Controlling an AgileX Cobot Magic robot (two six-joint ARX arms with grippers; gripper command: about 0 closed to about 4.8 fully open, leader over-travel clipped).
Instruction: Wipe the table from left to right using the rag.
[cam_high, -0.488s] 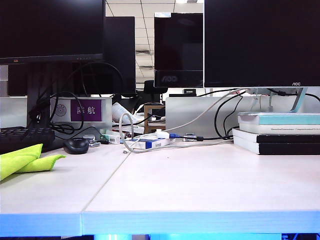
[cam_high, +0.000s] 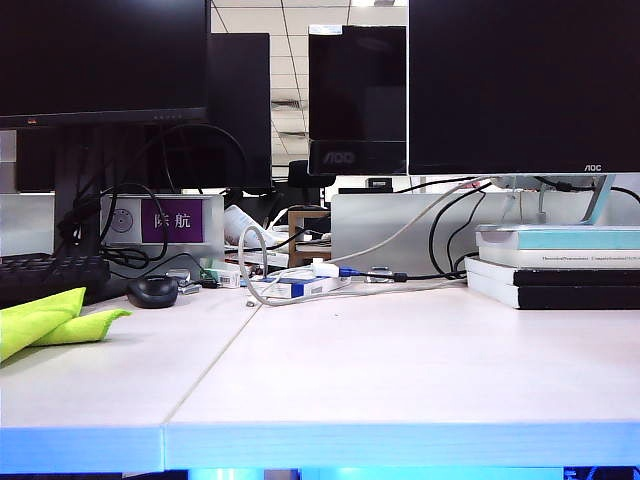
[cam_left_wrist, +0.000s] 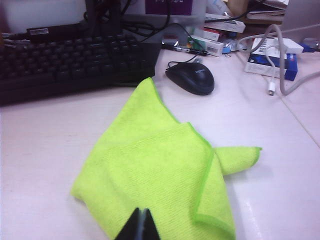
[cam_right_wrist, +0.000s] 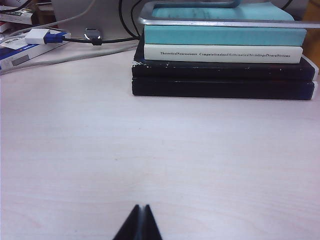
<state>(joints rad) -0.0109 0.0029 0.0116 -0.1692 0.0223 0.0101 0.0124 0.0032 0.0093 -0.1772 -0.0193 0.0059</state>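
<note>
The neon yellow-green rag (cam_high: 45, 318) lies crumpled at the far left of the pale table (cam_high: 380, 370), partly cut off by the frame edge. In the left wrist view the rag (cam_left_wrist: 160, 175) spreads just below my left gripper (cam_left_wrist: 142, 212), whose black fingertips are shut together above the cloth, holding nothing. My right gripper (cam_right_wrist: 140, 208) is shut too, hovering over bare table (cam_right_wrist: 150, 145) in front of the book stack. Neither gripper shows in the exterior view.
A black mouse (cam_high: 152, 290) and a black keyboard (cam_high: 50, 275) sit behind the rag. Cables and small boxes (cam_high: 300, 285) clutter the back middle. A stack of books (cam_high: 555, 265) under a monitor stand occupies the back right. A seam (cam_high: 210, 365) crosses the table.
</note>
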